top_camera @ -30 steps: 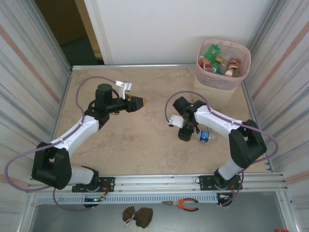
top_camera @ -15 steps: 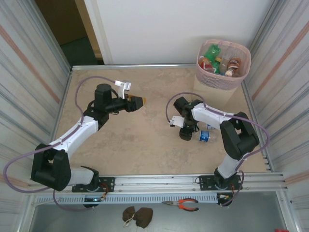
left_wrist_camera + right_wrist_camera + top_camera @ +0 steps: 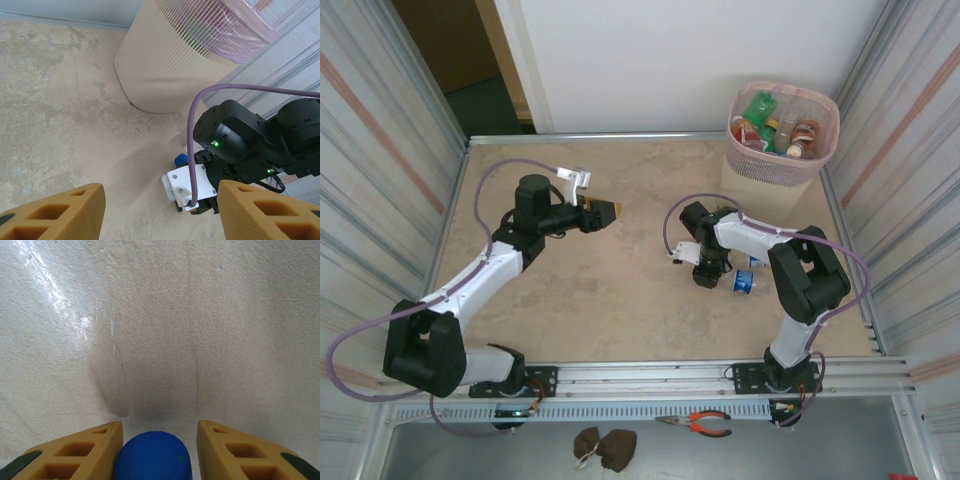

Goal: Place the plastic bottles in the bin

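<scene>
Right gripper [image 3: 705, 278]: low on the counter [image 3: 620, 300], fingers drawn in close on either side of a blue cap [image 3: 152, 456]; whether they pinch it, cannot tell.
Bottle [image 3: 745, 281]: blue-labelled, lying just beside that gripper.
Bin [image 3: 782, 165]: upright in the far right corner, other bottles [image 3: 760, 108] inside.
Left gripper [image 3: 605, 212]: wide open, empty, above the counter's left half.

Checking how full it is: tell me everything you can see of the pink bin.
The bin is a tall, pale pink plastic wastebasket with mesh-patterned sides and a rounded-square rim. It stands upright on the table's far right corner. Bottles with green, red and orange colours are piled inside, reaching near the rim.
</scene>
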### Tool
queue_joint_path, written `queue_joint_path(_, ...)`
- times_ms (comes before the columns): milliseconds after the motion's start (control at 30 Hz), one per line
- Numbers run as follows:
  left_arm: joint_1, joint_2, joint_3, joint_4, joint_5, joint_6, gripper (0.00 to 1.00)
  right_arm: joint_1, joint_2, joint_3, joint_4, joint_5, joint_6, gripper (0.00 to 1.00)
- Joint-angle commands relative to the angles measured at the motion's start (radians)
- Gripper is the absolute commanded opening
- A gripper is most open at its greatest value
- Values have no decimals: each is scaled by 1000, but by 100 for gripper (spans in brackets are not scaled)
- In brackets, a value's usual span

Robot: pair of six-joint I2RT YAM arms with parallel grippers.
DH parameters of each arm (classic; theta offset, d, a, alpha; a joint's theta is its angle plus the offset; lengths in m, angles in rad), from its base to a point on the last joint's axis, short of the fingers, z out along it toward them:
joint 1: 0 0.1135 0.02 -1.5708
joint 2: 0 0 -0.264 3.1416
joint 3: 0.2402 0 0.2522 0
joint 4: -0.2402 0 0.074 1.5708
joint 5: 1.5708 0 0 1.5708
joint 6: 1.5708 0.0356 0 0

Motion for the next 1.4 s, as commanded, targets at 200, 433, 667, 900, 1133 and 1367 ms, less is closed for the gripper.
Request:
queue_joint_path(200, 11, -63, -35, 45, -35, -1, 61, -7, -75, -2, -9, -47, -21, 32)
queue_joint_path(433, 12, -96, -45, 50, -44, 14, 59, -43, -184, 3, 8, -148, 33, 22)
queue_joint_path(667, 12, -93, -50, 48, -45, 12, 59, -104, -342, 12, 41, -332, 123, 20)
queue_joint_path(900, 12, -80, -43, 51, -44, 8, 60, -195, -463, 96, 58, -486, 245, 19)
queue_joint_path(1133, 11, -70, -38, 55, -44, 7, 60, -317, -533, 235, 75, -527, 393, 22)
queue_joint_path(1367, 11, -46, -31, 80, -38, -7, 60, -480, -479, 482, 71, -561, 638, 17)
